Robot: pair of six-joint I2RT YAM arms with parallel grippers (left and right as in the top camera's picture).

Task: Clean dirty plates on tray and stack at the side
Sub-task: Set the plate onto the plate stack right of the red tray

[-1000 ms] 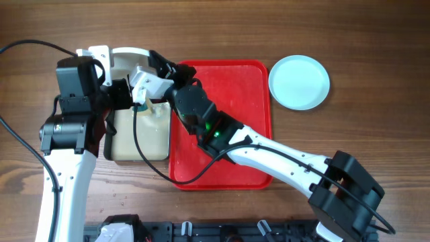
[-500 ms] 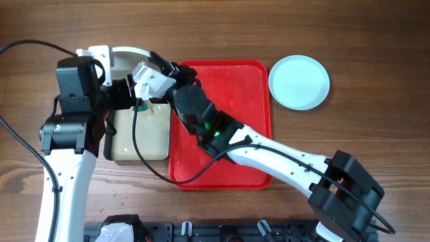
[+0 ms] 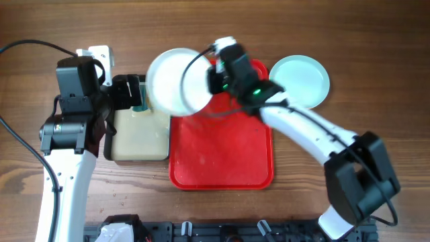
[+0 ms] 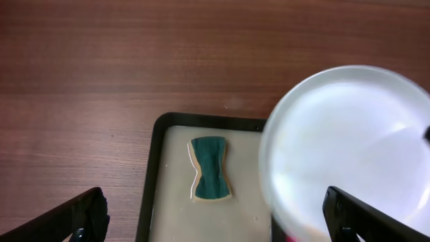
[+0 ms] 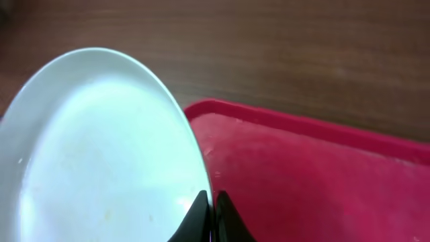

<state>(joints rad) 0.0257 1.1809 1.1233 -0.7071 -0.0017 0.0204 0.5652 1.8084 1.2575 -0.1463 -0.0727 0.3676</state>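
- Overhead: right arm [image 3: 302,128] stretched across tray [image 3: 222,171]; right claw [image 3: 213,75] clamped on white plate [image 3: 171,81] rim.
- Left wrist: left claw [image 4: 218,215] wide apart above sponge [image 4: 210,168].

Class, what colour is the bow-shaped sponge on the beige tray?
The sponge is dark green; left wrist view.
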